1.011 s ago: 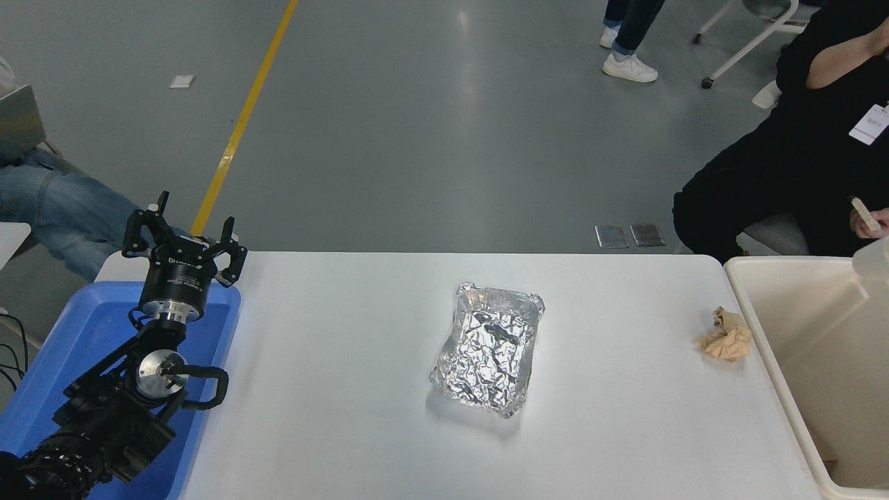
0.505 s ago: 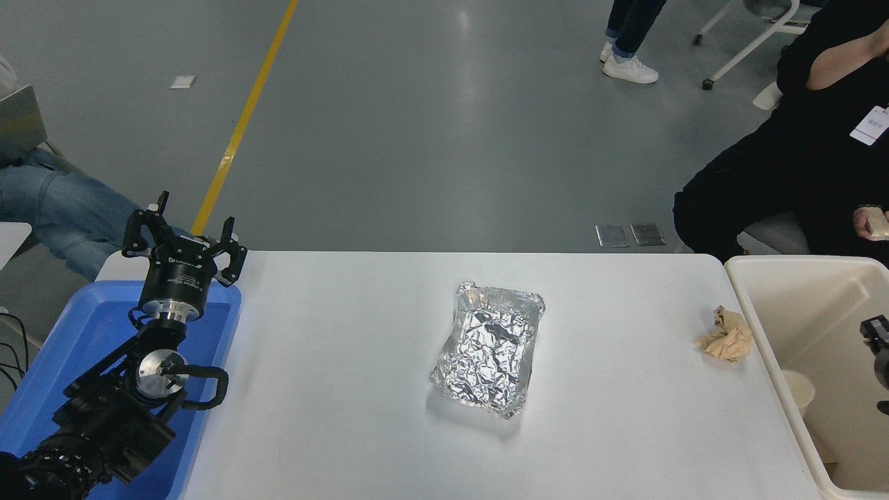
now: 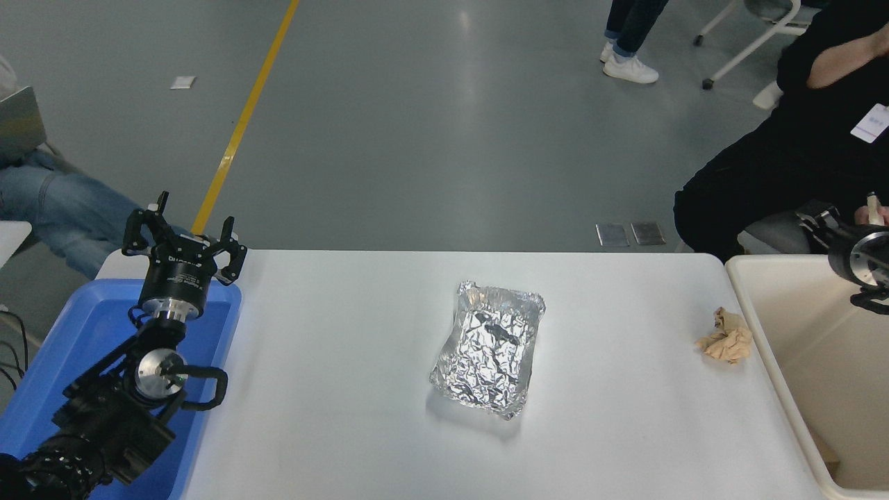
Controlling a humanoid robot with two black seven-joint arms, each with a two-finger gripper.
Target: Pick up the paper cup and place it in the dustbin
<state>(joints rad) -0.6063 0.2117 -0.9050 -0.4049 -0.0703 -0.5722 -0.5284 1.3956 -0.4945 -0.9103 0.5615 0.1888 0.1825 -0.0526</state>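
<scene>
Foil tray point(image 3: 490, 347), paper wad point(image 3: 726, 336), blue tray point(image 3: 104, 326).

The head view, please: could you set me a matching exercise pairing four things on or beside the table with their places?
Things:
1. foil tray
2. crumpled paper wad
3. dustbin
4. blue tray

Places:
A. past the table's right end
B. middle of the table
C. at the table's left end, under the parked left tool
D. on the table, just left of the dustbin

Pairs: 1-B, 2-D, 3-A, 4-C
</scene>
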